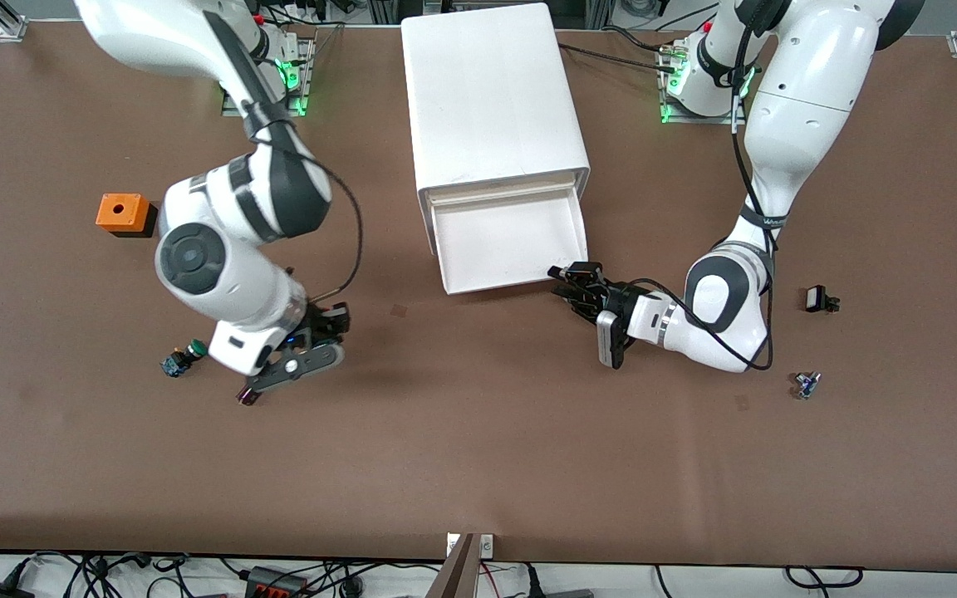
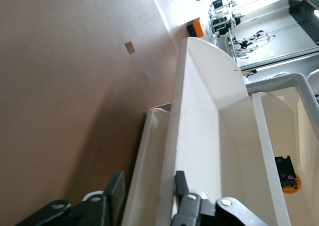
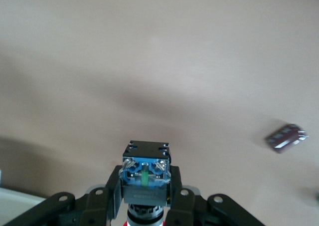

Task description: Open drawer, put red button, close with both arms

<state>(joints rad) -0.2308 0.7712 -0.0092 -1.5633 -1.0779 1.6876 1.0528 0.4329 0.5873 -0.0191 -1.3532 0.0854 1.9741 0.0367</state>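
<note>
The red button [image 3: 145, 172] shows its blue and black body, with a strip of red cap below it. My right gripper [image 3: 144, 186] is shut on it. That gripper [image 1: 251, 395] hangs high over the table near the right arm's end, beside a green-capped button [image 1: 184, 357]. The white drawer [image 1: 505, 241] stands pulled out of its cabinet [image 1: 491, 91], and a black and orange thing lies in the part I can see. My left gripper [image 1: 568, 279] is at the drawer's front corner. Its jaws straddle the drawer's front wall [image 2: 192, 111], and its outer finger [image 2: 114, 191] stands off the wall.
An orange box with a hole [image 1: 123, 213] sits toward the right arm's end. Two small dark parts [image 1: 819, 299] [image 1: 807, 384] lie toward the left arm's end. A small dark-red piece [image 3: 286, 137] lies on the table.
</note>
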